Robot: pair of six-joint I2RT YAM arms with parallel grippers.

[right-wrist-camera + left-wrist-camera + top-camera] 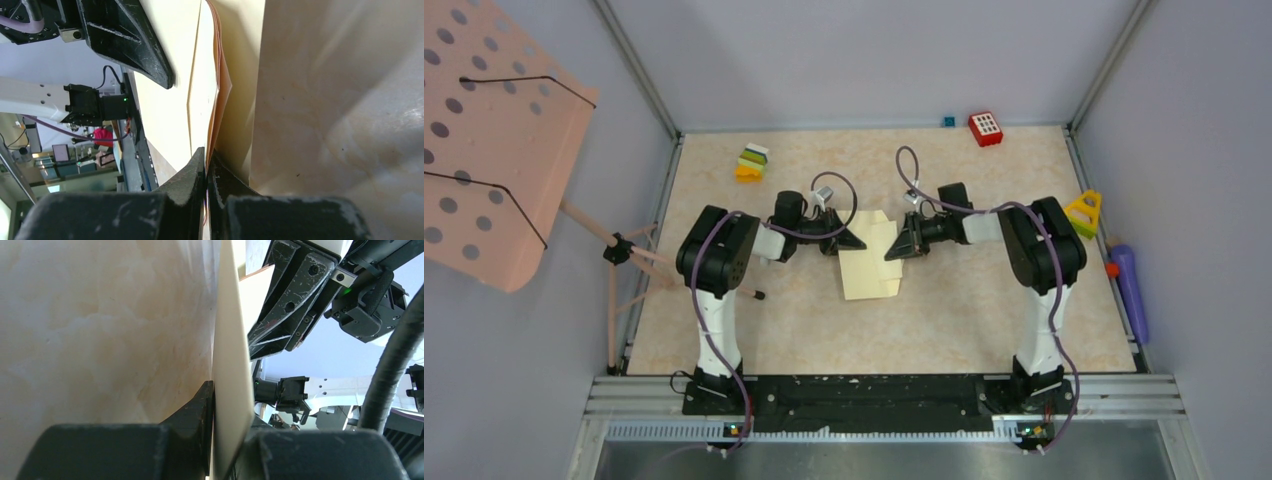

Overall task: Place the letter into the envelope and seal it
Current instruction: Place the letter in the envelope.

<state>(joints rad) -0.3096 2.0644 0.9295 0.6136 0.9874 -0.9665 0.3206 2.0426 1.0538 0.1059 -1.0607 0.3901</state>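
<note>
Insertion step in hand: the envelope (864, 275) lies on the surface (964, 310) between both hands, its edge grasped by the left hand (214, 390), the right hand (205, 152) clenched on what appears to be the tan letter (222, 90); next, push the letter fully in, envelope held steady.

The middle of the worktop (824, 320) is blocked, with the left pincer (857, 242) and right pincer (891, 254) meeting the envelope (869, 278) from either side. Open surface lies nearer, between the two arm bases. Stacked blocks (751, 163) and a red block (985, 128) stand at the back, and a yellow block (1083, 212) sits at the right edge.
</note>
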